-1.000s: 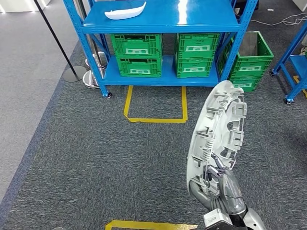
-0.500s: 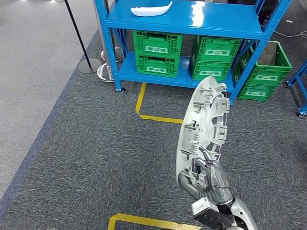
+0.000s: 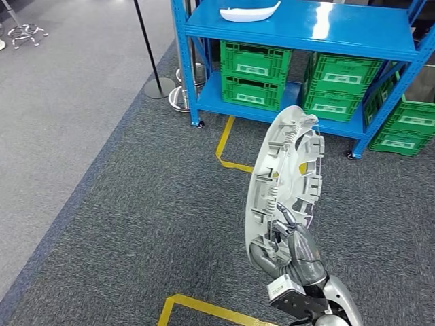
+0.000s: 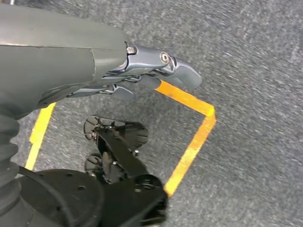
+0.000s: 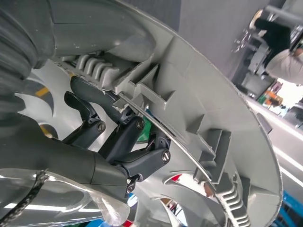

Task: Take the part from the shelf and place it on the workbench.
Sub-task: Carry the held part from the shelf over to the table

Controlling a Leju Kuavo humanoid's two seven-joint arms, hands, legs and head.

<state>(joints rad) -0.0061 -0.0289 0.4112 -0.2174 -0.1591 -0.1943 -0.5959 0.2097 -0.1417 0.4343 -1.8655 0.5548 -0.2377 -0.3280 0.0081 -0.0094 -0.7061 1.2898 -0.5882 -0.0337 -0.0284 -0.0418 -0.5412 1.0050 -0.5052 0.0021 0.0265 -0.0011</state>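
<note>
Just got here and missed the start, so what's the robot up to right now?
The robot's right hand holds a large grey wheel-cover part, upright on edge, above the dark carpet. The blue shelf with green crates stands ahead. The left hand holds nothing and hangs over yellow floor tape. No workbench is visible.

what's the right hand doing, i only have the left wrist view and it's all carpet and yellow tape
Observer: The right hand holds a round grey wheel cover by its lower edge, standing up on edge.
Operator: fingers really through it or just pressed on
Observer: In the right wrist view, the dark fingers hook through openings on its ribbed back.
Operator: where's the shelf then
Observer: The blue shelf is ahead, past the cover, with a white part lying on its upper level.
</note>
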